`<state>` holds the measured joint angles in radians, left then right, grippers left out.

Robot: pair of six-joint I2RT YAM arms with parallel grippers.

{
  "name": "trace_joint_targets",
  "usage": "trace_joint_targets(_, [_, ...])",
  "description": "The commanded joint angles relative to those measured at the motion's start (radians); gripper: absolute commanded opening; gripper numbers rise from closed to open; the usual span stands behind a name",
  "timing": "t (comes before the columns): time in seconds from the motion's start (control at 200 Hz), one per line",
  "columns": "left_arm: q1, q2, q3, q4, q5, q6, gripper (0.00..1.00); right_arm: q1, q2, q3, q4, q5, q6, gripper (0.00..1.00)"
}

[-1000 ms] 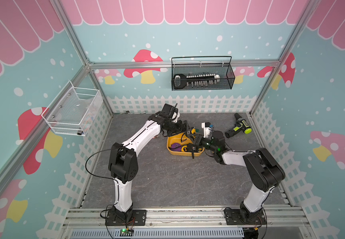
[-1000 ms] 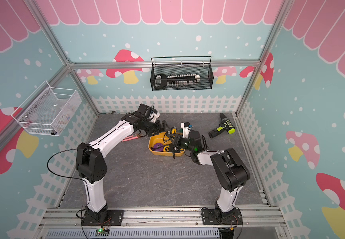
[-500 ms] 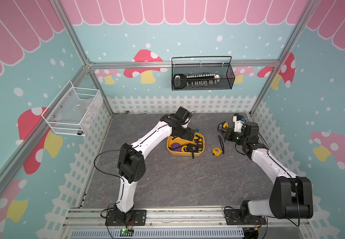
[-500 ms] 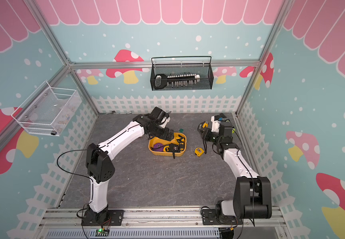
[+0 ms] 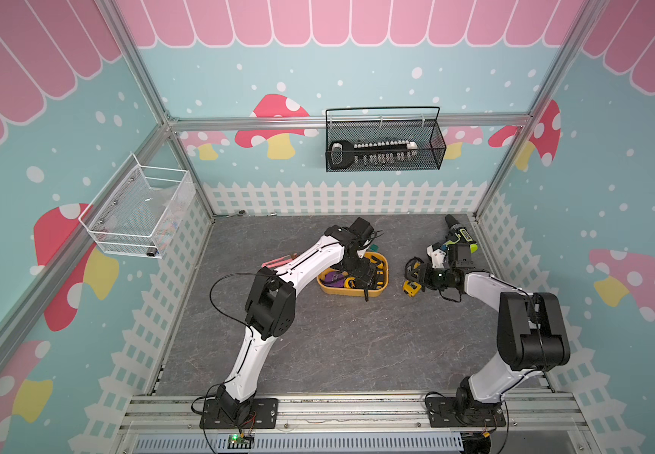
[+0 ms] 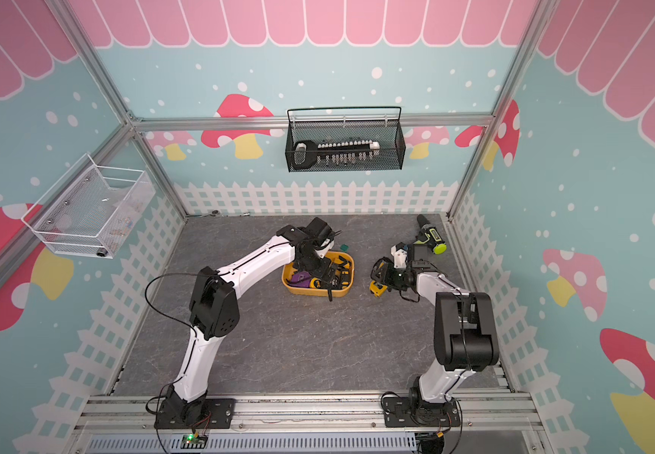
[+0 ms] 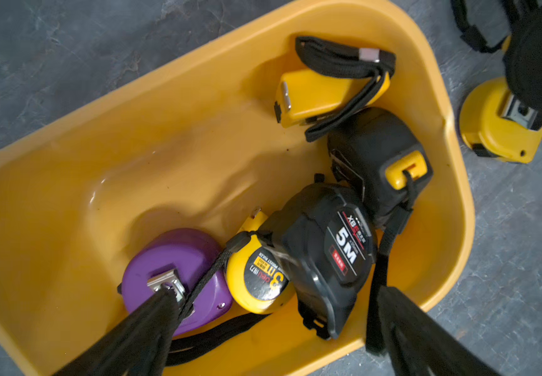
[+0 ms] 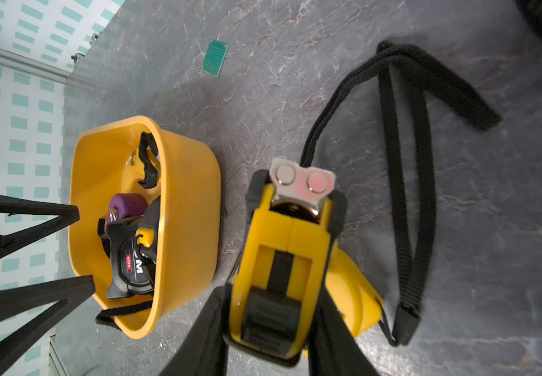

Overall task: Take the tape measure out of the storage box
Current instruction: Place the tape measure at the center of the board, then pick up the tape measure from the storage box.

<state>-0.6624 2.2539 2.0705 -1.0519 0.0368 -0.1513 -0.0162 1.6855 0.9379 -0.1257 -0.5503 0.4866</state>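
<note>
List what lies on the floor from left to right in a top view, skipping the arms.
Pink object partly behind the left arm → storage box → yellow tape measure → drill. The small green board overlaps the box's span, so it is left out.

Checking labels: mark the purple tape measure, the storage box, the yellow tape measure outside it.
purple tape measure (image 7: 173, 249): left wrist view, case.
storage box (image 7: 165, 130): left wrist view, inner wall.
yellow tape measure (image 8: 310, 241): right wrist view, case.

Yellow tape measure (image 8: 295, 234), black strap (image 8: 395, 195) trailing, seemingly on edge, just outside shallow orange storage box (image 8: 191, 201)
</note>
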Motion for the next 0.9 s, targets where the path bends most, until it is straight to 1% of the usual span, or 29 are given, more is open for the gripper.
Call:
trace_joint_targets(0.0, [-0.003, 0.036, 0.049, -0.021, -0.003, 0.016, 0.99, 0.010, 0.049, 0.053, 0.019, -0.018, -0.003, 0.21])
trace_joint_targets(0.155, [-0.003, 0.060, 0.065, -0.025, 0.014, 0.013, 0.99, 0.016, 0.110, 0.114, 0.011, -0.018, -0.002, 0.22])
trace_joint_targets(0.235, [-0.004, 0.071, 0.070, -0.027, 0.037, 0.013, 0.99, 0.016, 0.140, 0.144, -0.011, -0.014, -0.005, 0.27])
trace_joint_targets(0.26, [-0.004, 0.074, 0.072, -0.030, 0.047, 0.012, 0.99, 0.016, 0.148, 0.152, -0.023, -0.012, -0.008, 0.30])
trace_joint_targets(0.275, [-0.004, 0.076, 0.071, -0.031, 0.052, 0.013, 0.99, 0.016, 0.153, 0.160, -0.035, -0.008, -0.011, 0.35])
trace_joint_targets(0.285, [-0.003, 0.077, 0.072, -0.031, 0.056, 0.014, 0.99, 0.016, 0.154, 0.162, -0.037, -0.007, -0.012, 0.35])
trace_joint_targets(0.295, [-0.003, 0.078, 0.072, -0.030, 0.061, 0.015, 0.99, 0.016, 0.155, 0.165, -0.047, -0.003, -0.015, 0.41])
trace_joint_targets(0.3, [-0.003, 0.079, 0.072, -0.030, 0.063, 0.015, 0.99, 0.016, 0.155, 0.165, -0.047, -0.003, -0.015, 0.41])
trace_joint_targets(0.315, [-0.003, 0.080, 0.072, -0.031, 0.069, 0.014, 0.99, 0.016, 0.157, 0.170, -0.061, 0.005, -0.019, 0.46])
trace_joint_targets(0.39, [-0.003, 0.092, 0.072, -0.032, 0.104, 0.014, 0.98, 0.016, 0.137, 0.172, -0.098, 0.047, -0.036, 0.63])
trace_joint_targets(0.44, [-0.002, 0.101, 0.076, -0.032, 0.131, 0.013, 0.98, 0.016, 0.109, 0.164, -0.114, 0.076, -0.052, 0.69])
trace_joint_targets(0.485, [-0.001, 0.113, 0.082, -0.031, 0.153, 0.010, 0.98, 0.016, 0.083, 0.158, -0.131, 0.099, -0.065, 0.73])
trace_joint_targets(0.58, [0.003, 0.139, 0.096, -0.032, 0.191, 0.006, 0.98, 0.016, 0.017, 0.147, -0.163, 0.137, -0.089, 0.77])
trace_joint_targets(0.685, [0.015, 0.164, 0.116, -0.034, 0.242, -0.002, 0.97, 0.016, -0.056, 0.120, -0.166, 0.160, -0.101, 0.78])
trace_joint_targets(0.791, [0.024, 0.180, 0.126, -0.032, 0.280, -0.007, 0.92, 0.016, -0.102, 0.105, -0.178, 0.164, -0.107, 0.79])
trace_joint_targets(0.896, [0.028, 0.182, 0.117, -0.033, 0.298, 0.000, 0.85, 0.016, -0.123, 0.097, -0.186, 0.164, -0.113, 0.79])
